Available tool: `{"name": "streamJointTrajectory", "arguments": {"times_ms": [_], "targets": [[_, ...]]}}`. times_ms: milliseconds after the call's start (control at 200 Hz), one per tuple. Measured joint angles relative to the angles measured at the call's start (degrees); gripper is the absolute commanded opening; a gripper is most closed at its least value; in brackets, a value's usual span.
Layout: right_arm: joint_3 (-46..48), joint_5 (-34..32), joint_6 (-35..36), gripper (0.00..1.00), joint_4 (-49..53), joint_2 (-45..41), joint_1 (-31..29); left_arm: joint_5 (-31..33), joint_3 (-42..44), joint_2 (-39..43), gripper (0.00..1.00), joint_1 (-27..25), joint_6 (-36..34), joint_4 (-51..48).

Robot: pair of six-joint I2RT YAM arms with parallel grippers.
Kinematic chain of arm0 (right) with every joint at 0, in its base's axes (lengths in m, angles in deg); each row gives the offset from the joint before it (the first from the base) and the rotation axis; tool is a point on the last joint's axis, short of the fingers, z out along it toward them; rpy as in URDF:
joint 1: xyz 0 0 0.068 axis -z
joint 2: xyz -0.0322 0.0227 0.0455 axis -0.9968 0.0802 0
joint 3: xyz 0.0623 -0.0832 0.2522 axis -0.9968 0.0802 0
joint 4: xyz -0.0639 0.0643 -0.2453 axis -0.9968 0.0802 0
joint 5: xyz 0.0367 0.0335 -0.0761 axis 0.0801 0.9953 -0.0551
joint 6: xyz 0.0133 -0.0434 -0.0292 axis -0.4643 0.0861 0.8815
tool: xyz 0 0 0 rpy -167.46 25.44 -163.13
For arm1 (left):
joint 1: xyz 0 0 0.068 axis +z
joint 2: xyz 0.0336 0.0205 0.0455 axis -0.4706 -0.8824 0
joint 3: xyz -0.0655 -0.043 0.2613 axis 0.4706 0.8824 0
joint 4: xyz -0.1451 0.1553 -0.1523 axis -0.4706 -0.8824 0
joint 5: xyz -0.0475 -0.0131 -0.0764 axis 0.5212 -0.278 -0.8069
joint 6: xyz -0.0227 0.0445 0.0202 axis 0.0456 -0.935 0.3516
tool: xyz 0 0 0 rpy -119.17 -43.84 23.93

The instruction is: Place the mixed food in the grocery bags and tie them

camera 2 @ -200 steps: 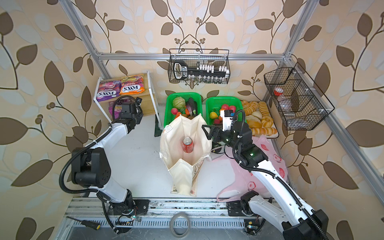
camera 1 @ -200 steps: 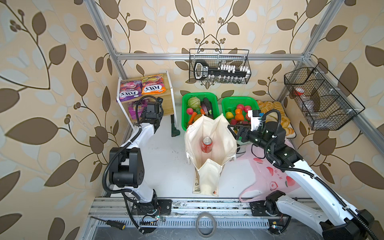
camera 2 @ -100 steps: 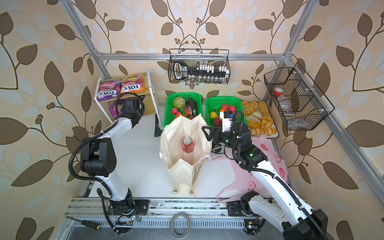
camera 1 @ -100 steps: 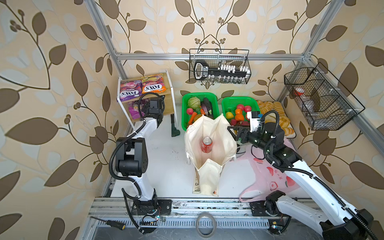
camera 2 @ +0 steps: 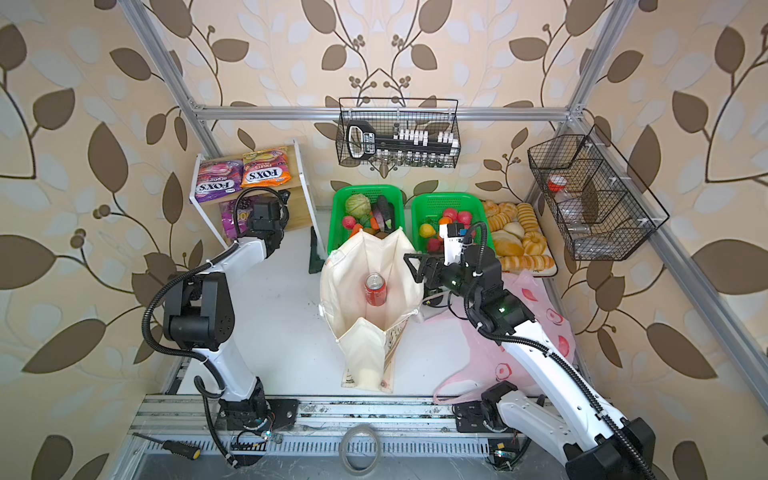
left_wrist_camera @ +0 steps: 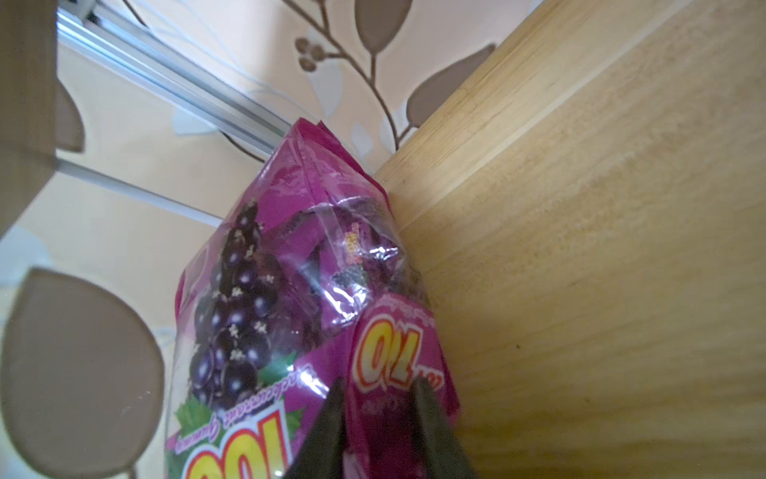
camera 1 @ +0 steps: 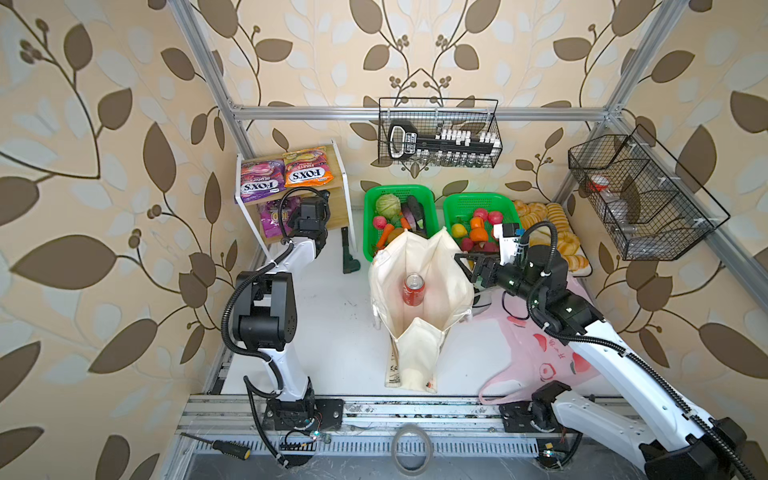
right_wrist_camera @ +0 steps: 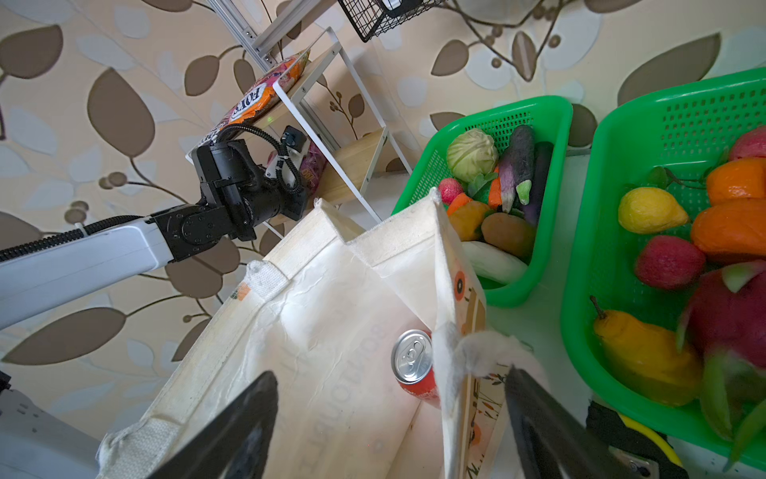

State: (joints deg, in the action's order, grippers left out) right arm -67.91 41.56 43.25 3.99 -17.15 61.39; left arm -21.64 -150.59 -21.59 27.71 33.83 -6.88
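Wooden shelf board point(left_wrist_camera: 580, 249) hard against grape packet point(left_wrist_camera: 269, 290)

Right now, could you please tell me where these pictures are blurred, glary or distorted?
Left wrist view: left gripper fingers soft, too near the lens; white glare on the purple "100" grape snack packet. Right wrist view: right gripper fingers blurred likewise, red soda can in the cream canvas tote crisp. In both top views: even light, aluminium frame uprights splaying outward.

The white tabletop point(camera 1: 332, 332) carries a cream canvas tote point(camera 1: 417, 357), two green mesh baskets point(camera 1: 399, 188) point(camera 1: 469, 203) and a pink plastic bag point(camera 1: 536, 353), lower right. The wooden shelf point(camera 1: 337, 210), upper left, holds two FOX'S packets point(camera 1: 259, 185) point(camera 1: 307, 172) and a purple "100" packet point(camera 1: 272, 216).
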Motion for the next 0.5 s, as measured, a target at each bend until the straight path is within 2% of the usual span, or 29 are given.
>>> {"name": "streamJointTrajectory", "arguments": {"times_ms": [85,300,425,500], "targets": [[0.1,0.0,0.0,0.86,0.0,0.0,0.1,-0.3,0.5,0.8,0.08,0.0,-0.4,0.0],[0.3,0.0,0.0,0.86,0.0,0.0,0.1,-1.8,2.5,4.6,0.05,-1.2,1.8,-3.5],[0.3,0.0,-0.1,0.86,-0.2,0.0,0.1,-3.3,3.6,8.4,0.05,-3.3,6.3,-8.8],[0.3,0.0,-0.1,0.86,-0.4,0.1,0.1,-4.7,4.4,10.8,0.10,-4.2,9.3,-11.6]]}}
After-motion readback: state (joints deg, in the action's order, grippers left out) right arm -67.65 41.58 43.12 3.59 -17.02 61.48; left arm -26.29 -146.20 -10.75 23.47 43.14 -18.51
